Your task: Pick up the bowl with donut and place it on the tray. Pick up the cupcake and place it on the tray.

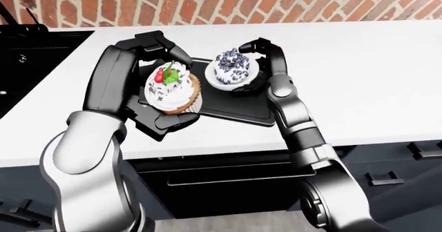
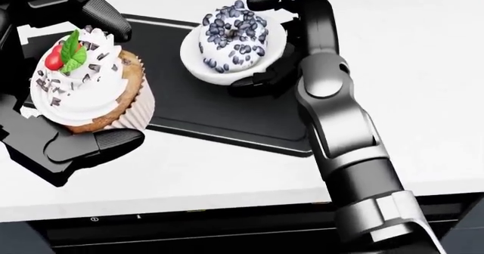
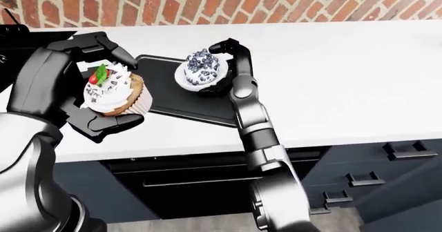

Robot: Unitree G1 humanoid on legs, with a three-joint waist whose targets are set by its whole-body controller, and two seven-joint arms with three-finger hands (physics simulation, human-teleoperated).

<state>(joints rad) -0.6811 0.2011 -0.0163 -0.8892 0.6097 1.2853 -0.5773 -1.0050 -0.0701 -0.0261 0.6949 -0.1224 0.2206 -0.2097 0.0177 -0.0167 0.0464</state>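
Observation:
A black tray [image 2: 219, 115] lies on the white counter. My right hand [image 2: 261, 38] is closed round a white bowl [image 2: 198, 61] holding a donut [image 2: 234, 36] with white icing and dark sprinkles; it holds the bowl tilted just above the tray's upper part. My left hand [image 2: 83, 72] is closed round a cupcake [image 2: 87, 89] with white frosting, a red cherry and a green leaf. It holds the cupcake tilted at the tray's left edge, above the counter. Fingers sit above and below the cupcake.
The white counter [image 1: 359, 76] stretches to the right of the tray. A black stove [image 1: 27, 61] sits at the left of the left-eye view. A brick wall [image 1: 276, 4] runs along the top. Dark drawers [image 3: 359, 175] lie below the counter.

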